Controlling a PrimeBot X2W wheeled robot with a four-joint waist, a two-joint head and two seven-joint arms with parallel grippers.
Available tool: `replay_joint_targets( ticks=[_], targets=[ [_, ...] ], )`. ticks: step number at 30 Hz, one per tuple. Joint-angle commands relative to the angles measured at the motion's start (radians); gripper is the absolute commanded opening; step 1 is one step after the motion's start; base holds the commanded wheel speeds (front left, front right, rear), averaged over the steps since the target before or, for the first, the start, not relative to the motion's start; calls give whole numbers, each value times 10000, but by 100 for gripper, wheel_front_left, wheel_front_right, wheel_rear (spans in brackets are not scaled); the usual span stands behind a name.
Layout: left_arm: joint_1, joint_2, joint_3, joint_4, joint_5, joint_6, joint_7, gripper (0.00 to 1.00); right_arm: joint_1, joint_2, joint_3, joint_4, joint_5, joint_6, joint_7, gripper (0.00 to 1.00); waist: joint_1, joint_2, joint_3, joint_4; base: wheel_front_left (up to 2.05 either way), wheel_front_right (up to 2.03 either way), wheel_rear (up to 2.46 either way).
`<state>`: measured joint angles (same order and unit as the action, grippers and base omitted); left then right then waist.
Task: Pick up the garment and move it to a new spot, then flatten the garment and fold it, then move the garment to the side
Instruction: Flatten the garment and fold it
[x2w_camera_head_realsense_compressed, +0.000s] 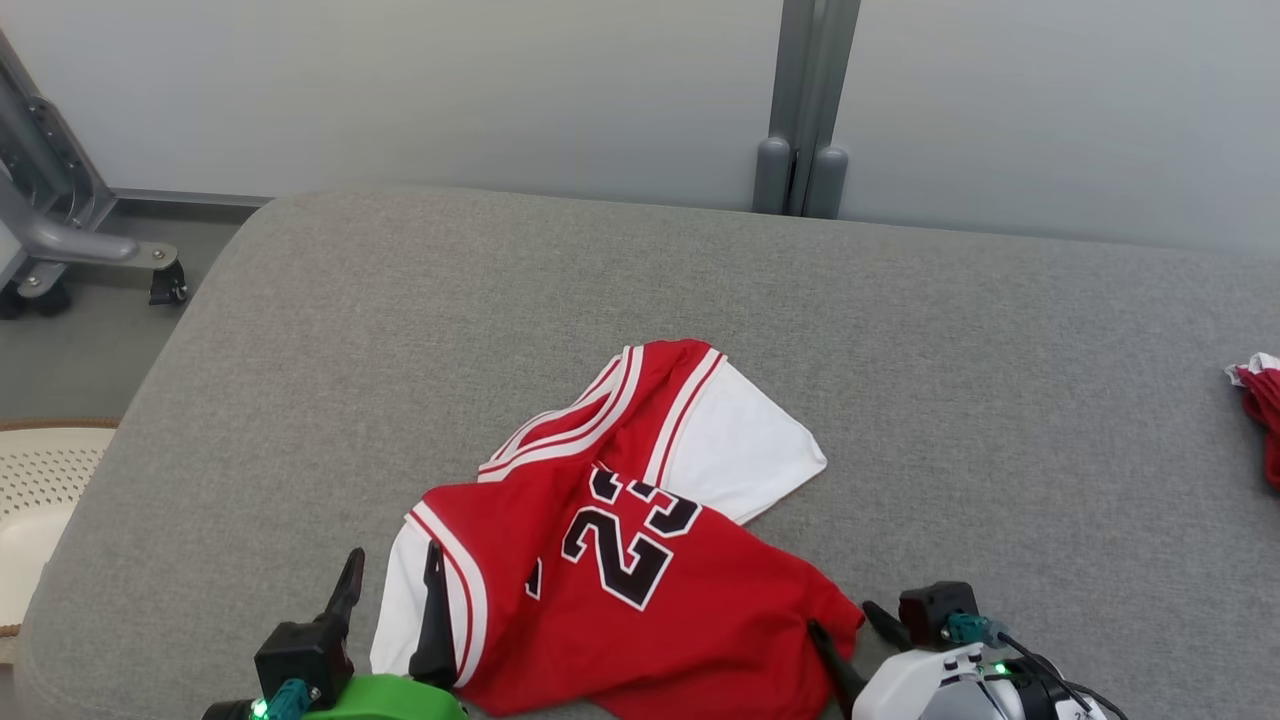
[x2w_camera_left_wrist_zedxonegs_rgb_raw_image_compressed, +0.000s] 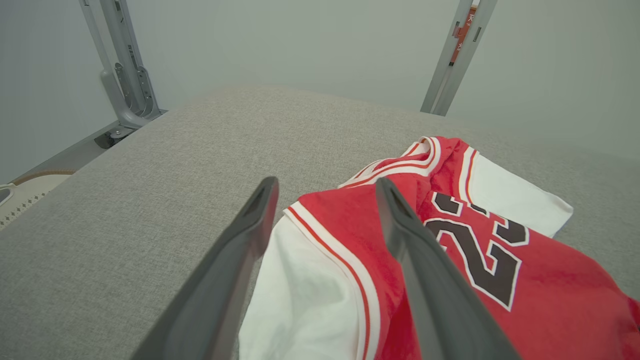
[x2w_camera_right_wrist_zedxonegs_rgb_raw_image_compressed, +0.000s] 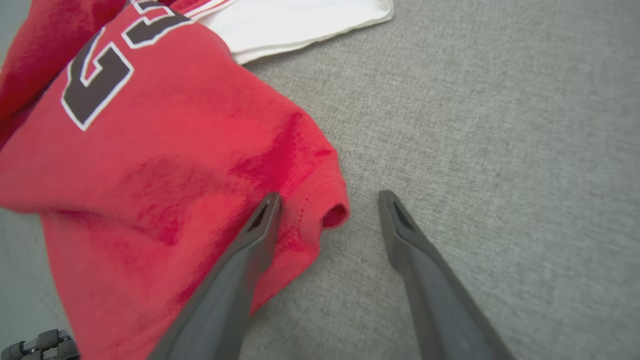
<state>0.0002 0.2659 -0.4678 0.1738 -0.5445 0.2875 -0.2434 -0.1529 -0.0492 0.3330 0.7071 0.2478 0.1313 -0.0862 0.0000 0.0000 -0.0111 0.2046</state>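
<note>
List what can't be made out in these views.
- Jersey, near edge: head view, cut off by the bottom edge.
- Number: head view, top tucked under a fold.
- Red-and-white cloth: head view, cut off by the right edge; unidentifiable.
- Label on the post: left wrist view, too small to read.

Looks like a robot lab or test room, not a home. A wide grey fabric pad (x2w_camera_head_realsense_compressed: 640, 300) serves as the work surface. Behind it are pale blank wall panels (x2w_camera_head_realsense_compressed: 400, 90) joined by a grey metal post (x2w_camera_head_realsense_compressed: 805, 100). Bare grey floor (x2w_camera_head_realsense_compressed: 60, 360). Metal frame (x2w_camera_head_realsense_compressed: 60, 240) on castors at left. Cream perforated basket (x2w_camera_head_realsense_compressed: 40, 480) beside the pad, possibly for laundry; cropped, hard to tell.
</note>
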Motion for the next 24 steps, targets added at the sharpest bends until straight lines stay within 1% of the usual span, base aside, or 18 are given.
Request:
replay_joint_targets(
  ticks=[1, 2, 5, 10, 17, 24],
  targets=[
    [-179, -20, 12, 36, 85, 38, -52, 100, -130, -20, 131, 239, 142, -12, 53, 7, 0, 0, 49, 44, 0, 0, 0],
    [-190, -33, 18, 43, 90, 41, -61, 100, -213, -19, 193, 322, 207, -12, 61, 0, 0, 0, 67, 55, 0, 0, 0],
    [-221, -73, 42, 63, 99, 50, -82, 100, -636, -68, 142, 641, 98, -15, -25, 0, 0, 0, 141, 96, 0, 0, 0],
    [-361, -121, 101, 33, 129, 48, -142, 100, -1546, -750, -209, 967, -124, -20, -155, 0, 0, 0, 380, 168, 0, 0, 0],
    [-669, -289, 106, 33, 252, -78, -178, 100, -3185, -2140, -583, 1463, -299, -18, 123, 0, 0, 0, 910, 360, 0, 0, 0],
    [-1225, -623, 19, 161, 406, -297, -219, 100, -4825, -3554, -514, 2221, -368, -19, 600, 0, 0, 0, 1546, 689, 0, 0, 0]
  ],
)
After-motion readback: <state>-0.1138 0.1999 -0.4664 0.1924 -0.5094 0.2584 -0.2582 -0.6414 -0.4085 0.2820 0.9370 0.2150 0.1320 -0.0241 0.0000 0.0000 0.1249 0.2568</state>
